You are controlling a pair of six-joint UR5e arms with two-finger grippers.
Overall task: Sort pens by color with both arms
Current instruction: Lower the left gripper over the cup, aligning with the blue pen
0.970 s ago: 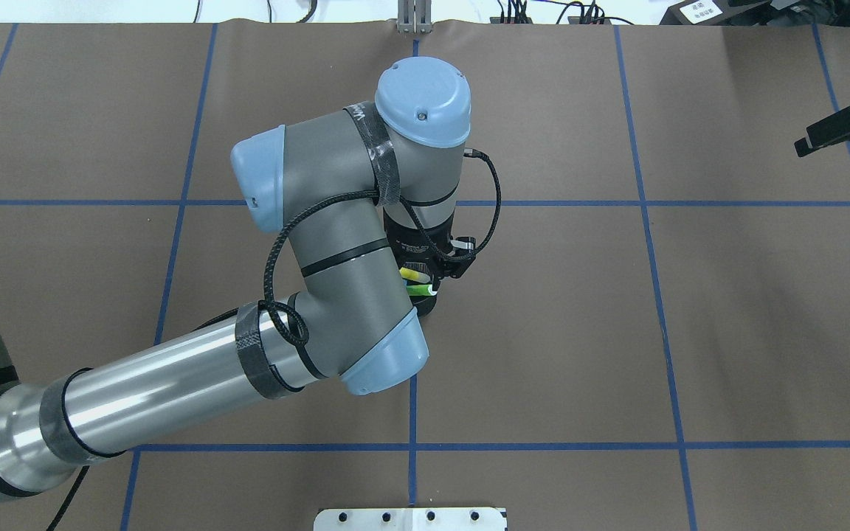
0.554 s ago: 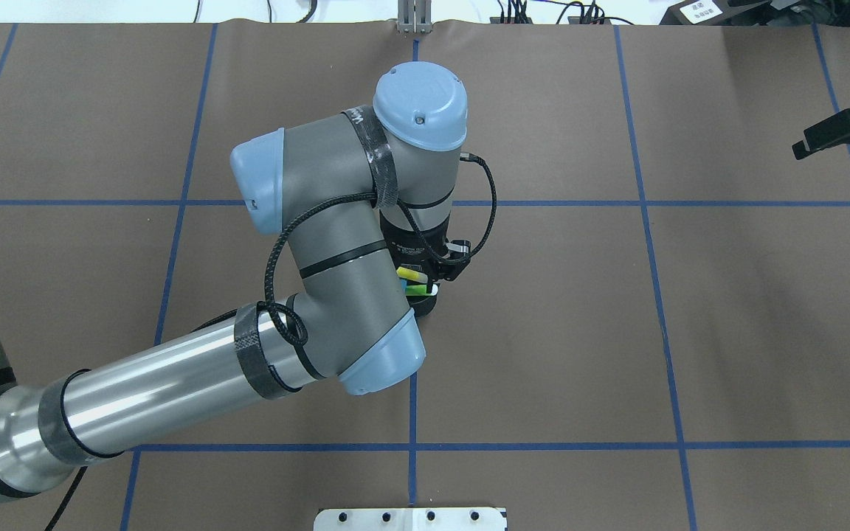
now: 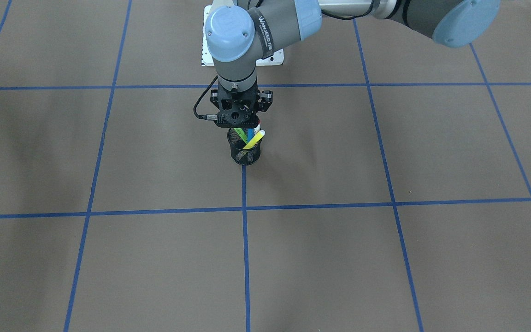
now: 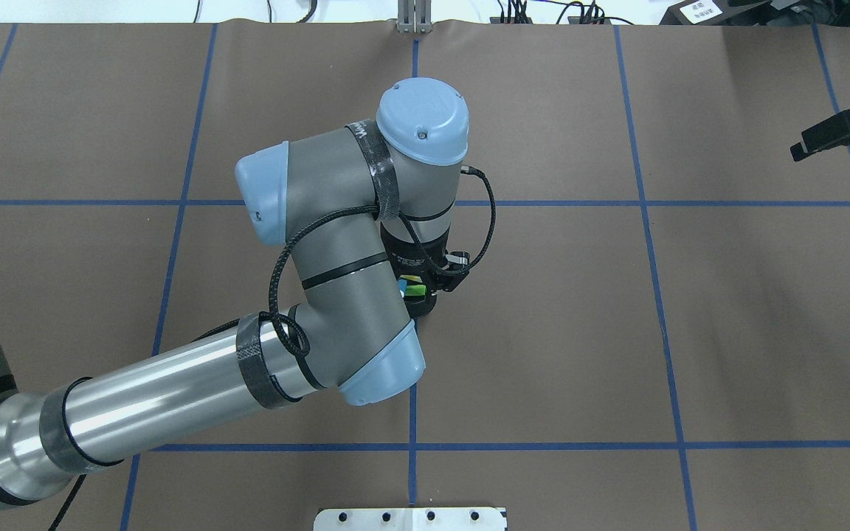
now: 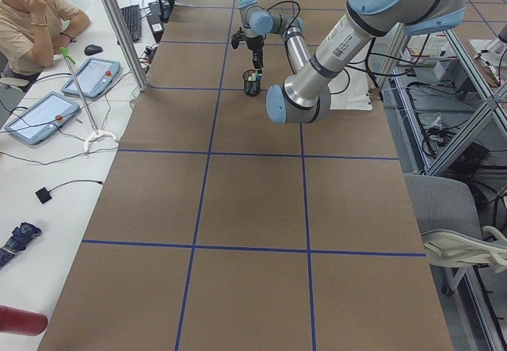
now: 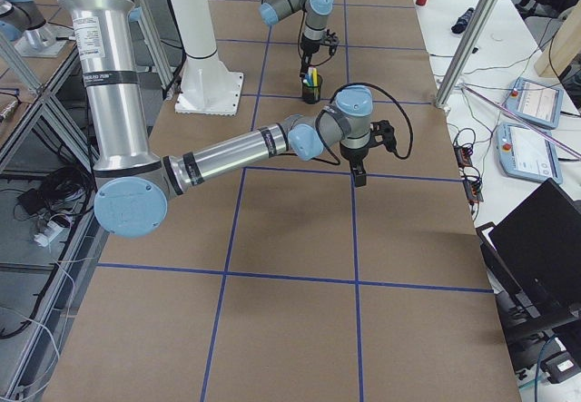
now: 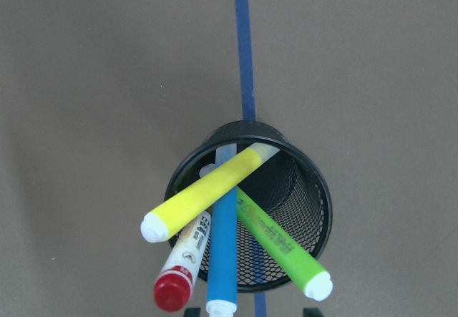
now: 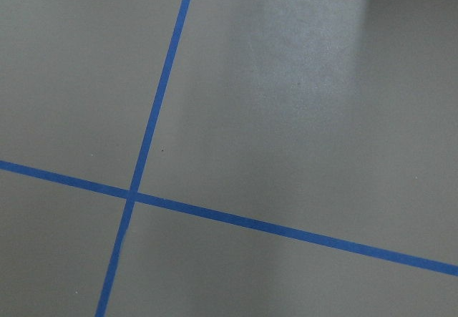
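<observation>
Our left hand (image 3: 247,123) hangs straight above the black mesh cup (image 7: 319,201). Its fingertips (image 7: 309,311) stand apart at the wrist view's bottom edge, holding nothing. All four pens lean inside the cup: yellow pen (image 7: 204,192), red pen (image 7: 182,263), blue pen (image 7: 223,249) and green pen (image 7: 283,249). The cup sits on a blue tape line (image 7: 243,45) of the brown surface (image 3: 339,253). Our right hand (image 4: 834,134) hovers well apart, and we cannot tell whether it is open or closed.

My left gripper (image 3: 242,123), jaws spread, hangs just above the black mesh cup (image 7: 318,188). Its mouth is crowded: the yellow pen (image 7: 207,188) lies slanted across the blue pen (image 7: 223,252), red pen (image 7: 179,274) and green pen (image 7: 279,242). Bare table (image 4: 690,332) surrounds the cup on every side.
</observation>
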